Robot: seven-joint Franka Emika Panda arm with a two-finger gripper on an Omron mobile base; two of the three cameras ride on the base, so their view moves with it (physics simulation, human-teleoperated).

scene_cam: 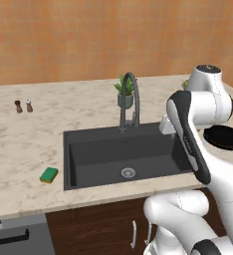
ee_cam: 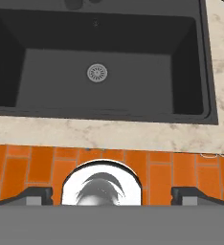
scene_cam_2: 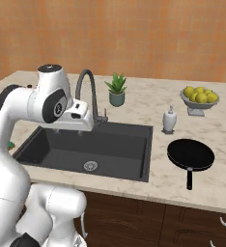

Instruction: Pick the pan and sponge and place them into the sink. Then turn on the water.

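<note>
The round, shallow black frying pan (scene_cam_2: pixel 190 154) lies on the speckled beige stone worktop (scene_cam: pixel 24 149) just to the right of the large rectangular dark grey sink (ee_cam: pixel 18 67), its short handle pointing toward the front edge; the small green and yellow sponge (scene_cam: pixel 49 175) lies on the worktop to the left of the basin, near the front; neither is in the sink yet, and no stream runs from the tall arched dark metal faucet (scene_cam: pixel 129 99). The hand (ee_cam: pixel 112 194) is spread wide and empty, its two dark fingertips (ee_cam: pixel 35 195) well apart, looking down over the basin and its round silver drain (ee_cam: pixel 97 73).

The step in hand is, by my judgement, the first pick; the pan looks the likelier target. To do it well: swing right until the hand is over the pan; keep the fingers wide on the way down; close across the handle or the rim, not the flat base; lift clear of the basin's edge before carrying across; steer clear of the white soap dispenser (scene_cam_2: pixel 169 119) just behind the pan.
</note>
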